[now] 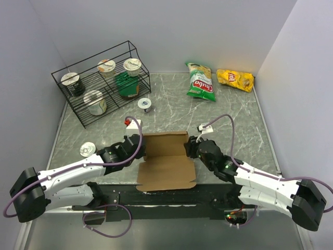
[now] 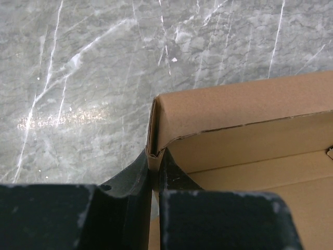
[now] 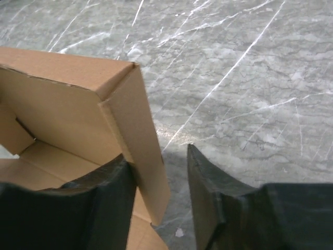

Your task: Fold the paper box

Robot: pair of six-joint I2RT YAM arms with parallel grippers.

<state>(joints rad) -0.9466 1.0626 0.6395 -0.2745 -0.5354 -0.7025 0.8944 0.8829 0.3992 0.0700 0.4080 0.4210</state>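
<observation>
A: Grey marbled table (image 1: 244,125), pale walls (image 1: 208,26) on 3 sides. Any print legible?

B: Green chip bag (image 1: 201,82), far right: red patch w/ white script, too small to read for sure. Yellow chip bag (image 1: 235,79) just beside it, red logo, unreadable. Paper box (image 1: 166,169) is plain brown, no print.

A: Box posn?

B: Near-centre of table, between the two arms. Back wall upright, side walls raised at the far corners, one flat panel lying toward the near edge.

A: Left gripper (image 2: 154,160)?

B: Clenched on the box's far-left corner. Wrist view shows the cardboard edge pinched between both fingers.

A: Right gripper (image 3: 157,156)?

B: Jaws apart, released. Right side wall stands between them, touching one finger. Other finger (image 3: 200,182) is apart from it, bare table in the gap.

A: Surroundings?

B: Black wire rack (image 1: 99,91) far left, holding lidded cups + a green packet (image 1: 126,85). Small cup (image 1: 145,104) on the table just right of the rack. Round tub (image 1: 87,150) near the left arm. Small red-and-white item (image 1: 130,122) just beyond the left gripper, can't tell what. Cables (image 1: 226,122) loop off both wrists. From above, the arms cover the box's side edges.
</observation>
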